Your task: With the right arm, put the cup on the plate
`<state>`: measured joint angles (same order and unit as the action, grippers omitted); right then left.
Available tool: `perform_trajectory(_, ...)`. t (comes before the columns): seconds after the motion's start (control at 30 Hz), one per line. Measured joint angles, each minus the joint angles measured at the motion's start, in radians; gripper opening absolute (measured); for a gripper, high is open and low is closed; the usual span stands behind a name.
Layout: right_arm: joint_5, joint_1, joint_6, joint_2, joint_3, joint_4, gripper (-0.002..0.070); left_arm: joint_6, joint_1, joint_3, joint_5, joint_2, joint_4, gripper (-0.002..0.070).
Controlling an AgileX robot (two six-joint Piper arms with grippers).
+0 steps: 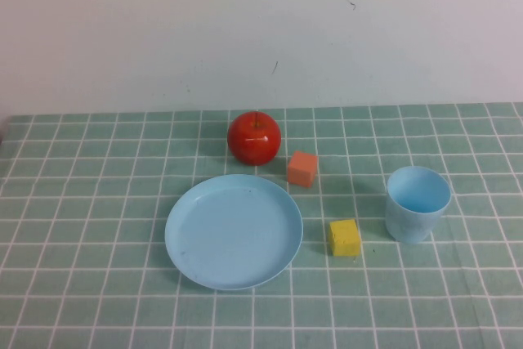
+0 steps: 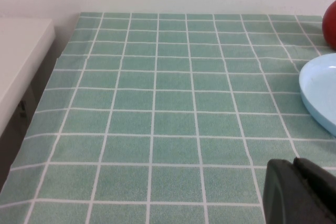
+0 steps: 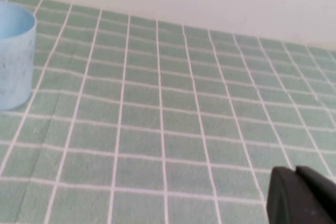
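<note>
Right gripper (image 3: 302, 195) is shut tight w/ nothing in it, moving over bare tablecloth on the robot's right, out of the high view; only its black tip shows in its own wrist cam. Left gripper (image 2: 299, 190) is likewise just a black corner over the cloth on the left side, and it's shut too.

Cup (image 1: 417, 203) stands upright, mouth up, on the right of the green checked tablecloth (image 1: 98, 202), well apart from the plate (image 1: 233, 230), which sits mid-table and has nothing on it. Between them: a yellow block (image 1: 345, 237) near the plate's rim, an orange block (image 1: 302, 168) further back, and a red apple (image 1: 254, 137) just behind the plate.

Task hasn't started imo. To do the reach right: open the jaws wide first, come at the cup from the side, pinch the wall w/o tipping it, then lift high enough to clear the yellow block on the way over.
</note>
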<state>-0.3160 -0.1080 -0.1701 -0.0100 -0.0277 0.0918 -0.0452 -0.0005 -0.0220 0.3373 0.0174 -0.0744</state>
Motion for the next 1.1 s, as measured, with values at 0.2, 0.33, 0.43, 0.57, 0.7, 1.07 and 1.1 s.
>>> perform_trajectory(0.2,0.239,0.000,0.000,0.000,-0.002,0.001,-0.0003,0.000,0.000,0.000,0.000,0.000,0.000,-0.0003)
perform_trajectory(0.33,0.495,0.000,0.000,0.000,-0.002,0.005,-0.0003,0.000,0.000,0.000,0.000,0.000,0.000,-0.0003)
perform_trajectory(0.43,0.674,0.000,-0.008,0.000,-0.002,0.007,-0.0003,0.000,0.000,0.000,0.000,0.000,0.000,-0.0003)
perform_trajectory(0.57,0.867,0.000,0.008,0.000,-0.002,0.009,-0.0003,0.000,0.000,0.000,0.000,0.000,0.000,-0.0003)
perform_trajectory(0.7,0.997,0.000,0.077,0.000,-0.002,0.017,-0.0003,0.000,0.000,0.000,0.000,0.000,0.000,-0.0003)
perform_trajectory(1.07,1.092,0.000,0.288,0.000,-0.002,0.019,-0.0003,0.000,0.000,0.000,0.000,0.000,0.000,-0.0003)
perform_trajectory(1.1,1.089,0.000,0.284,0.000,-0.002,0.019,-0.0003,0.000,0.000,0.000,0.000,0.000,0.000,-0.0003)
